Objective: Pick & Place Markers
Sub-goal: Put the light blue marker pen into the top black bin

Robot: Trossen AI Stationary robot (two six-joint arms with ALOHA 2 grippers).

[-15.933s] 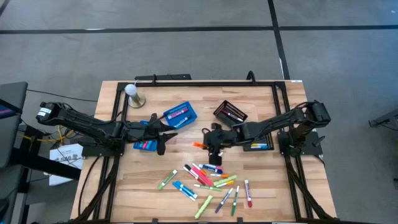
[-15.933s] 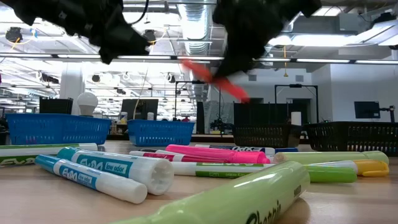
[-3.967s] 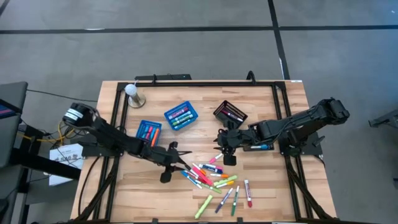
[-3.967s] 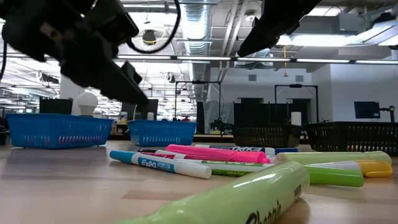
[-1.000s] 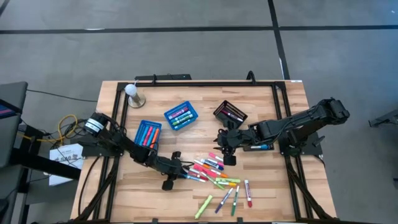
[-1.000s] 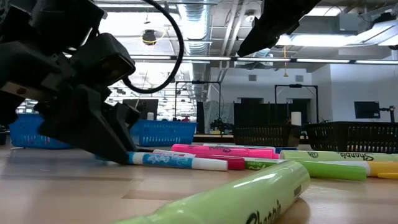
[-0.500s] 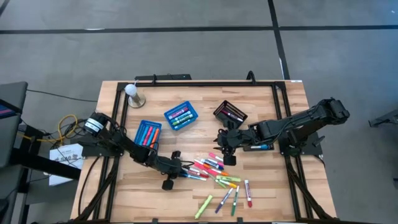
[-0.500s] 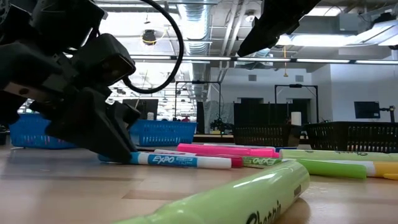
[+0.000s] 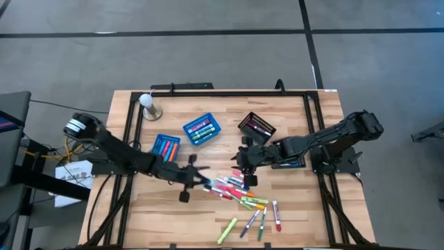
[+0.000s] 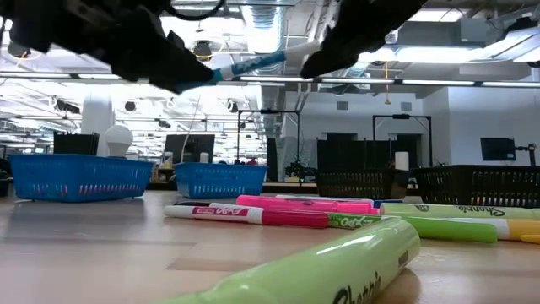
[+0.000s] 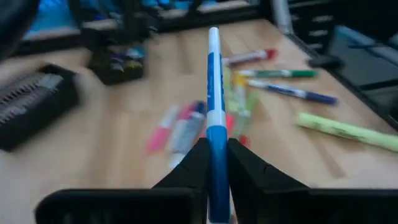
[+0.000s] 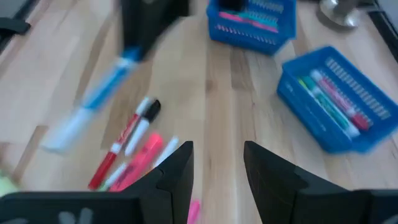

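Left pincer (image 9: 196, 175) up off the table (image 9: 291, 208), clamped on a blue-and-white marker (image 11: 213, 106); marker sticks out forward between the fingers (image 11: 193, 165), clear of the surface, angled slightly upward in the low view (image 10: 253, 61). Positioned at the left edge of the marker pile (image 9: 239, 194), near table centre.

Right pincer (image 9: 244, 171) hovering just beyond the pile on the far side, fingers (image 12: 171, 171) spread, holding nothing. Close to the left pincer, not touching.

Loose markers scattered on the table between centre and near edge: pink, red, green, purple, blue, a yellow-green highlighter (image 10: 329, 266) nearest the low camera. A pink-and-white marker (image 10: 245, 214) lying flat at the front of the cluster.

Two blue baskets (image 9: 202, 129) (image 9: 165, 147) left of centre, both loaded with markers. Black mesh basket (image 9: 256, 126) right of centre, also holding markers. A second dark container by the right arm, mostly hidden. Round white-topped object (image 9: 147, 104) at far-left corner.
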